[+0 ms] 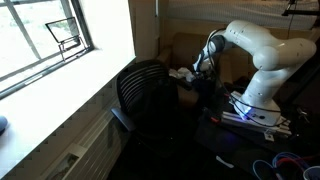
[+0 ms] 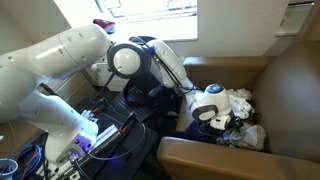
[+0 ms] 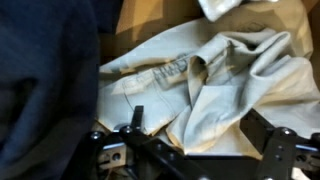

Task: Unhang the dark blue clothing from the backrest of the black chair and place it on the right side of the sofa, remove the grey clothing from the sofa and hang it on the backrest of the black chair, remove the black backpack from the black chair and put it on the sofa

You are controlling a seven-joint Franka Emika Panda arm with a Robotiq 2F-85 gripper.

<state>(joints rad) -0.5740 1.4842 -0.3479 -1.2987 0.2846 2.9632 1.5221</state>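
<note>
Fingers [image 3: 135, 120] spread, nothing held. I'm hovering them over grey cloth [image 3: 215, 80] to pinch a fold; blue cloth [image 3: 40, 90] lies left, looks already placed.

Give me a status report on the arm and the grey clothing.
Gripper open, empty, above sofa. Grey clothing crumpled on it, not grasped. Dark blue clothing lies beside it.
</note>
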